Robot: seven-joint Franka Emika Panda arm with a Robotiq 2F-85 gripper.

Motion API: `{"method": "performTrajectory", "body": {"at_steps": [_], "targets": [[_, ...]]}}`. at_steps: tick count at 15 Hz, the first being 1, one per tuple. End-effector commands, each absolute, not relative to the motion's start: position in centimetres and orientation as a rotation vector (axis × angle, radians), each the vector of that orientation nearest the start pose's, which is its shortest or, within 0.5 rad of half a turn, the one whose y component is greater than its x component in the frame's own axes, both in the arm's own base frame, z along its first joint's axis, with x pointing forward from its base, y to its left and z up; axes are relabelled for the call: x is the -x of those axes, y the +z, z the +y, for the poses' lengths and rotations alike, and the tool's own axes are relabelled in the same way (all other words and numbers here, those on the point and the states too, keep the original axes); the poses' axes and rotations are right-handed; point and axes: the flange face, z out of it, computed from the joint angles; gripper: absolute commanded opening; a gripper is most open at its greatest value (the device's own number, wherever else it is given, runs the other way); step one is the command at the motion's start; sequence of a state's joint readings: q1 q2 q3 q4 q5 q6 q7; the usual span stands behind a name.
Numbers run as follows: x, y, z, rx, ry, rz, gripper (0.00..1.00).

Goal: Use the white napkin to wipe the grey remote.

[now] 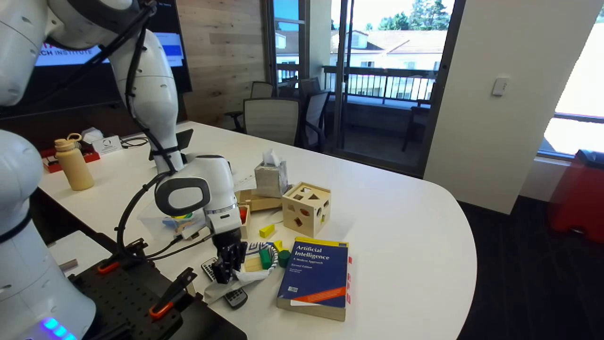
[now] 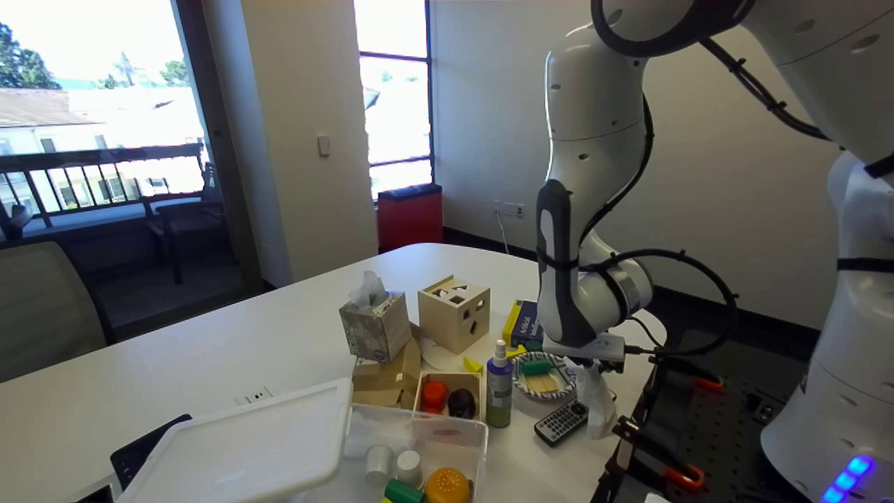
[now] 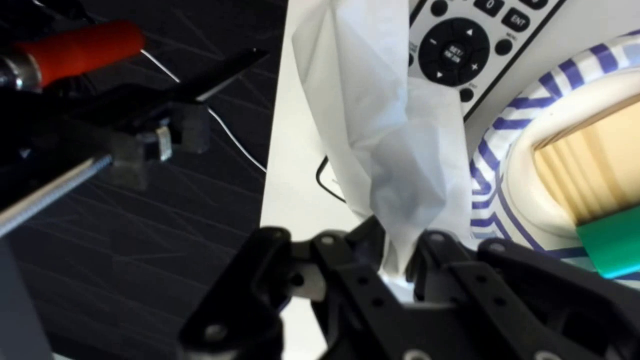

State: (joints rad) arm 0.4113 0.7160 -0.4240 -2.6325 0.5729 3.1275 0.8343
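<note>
1. Nearest in the wrist view, the pincer is clamped on a gathered end of the white napkin; that hold presumably leaves the rest loose for wiping.
2. The napkin hangs across the grey remote, whose keypad shows on one side and rounded end on the other. Whether it presses or only drapes, I cannot tell.
3. The remote lies flat on the tabletop, buttons up, which suits a stroke along its face; nothing seems to pin it, so dragging could slide it.
4. Just beside it, the striped dish holds a green block; a wide sweep might catch its rim.
5. Beyond the dish, the blue book lies flat, probably outside the stroke.
6. Farther still stand the shape-sorting cube and tissue box, likely out of the way.
</note>
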Motion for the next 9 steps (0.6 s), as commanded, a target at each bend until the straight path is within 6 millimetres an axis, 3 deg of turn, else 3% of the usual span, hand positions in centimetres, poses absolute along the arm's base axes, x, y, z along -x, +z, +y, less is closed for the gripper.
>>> {"method": "performTrajectory", "body": {"at_steps": [1, 9], "targets": [[-34.2, 4.2, -9.9, 2.697, -0.084, 2.195, 0.01], [-36.3, 4.6, -6.9, 2.621, 0.062, 1.974, 0.01]]}}
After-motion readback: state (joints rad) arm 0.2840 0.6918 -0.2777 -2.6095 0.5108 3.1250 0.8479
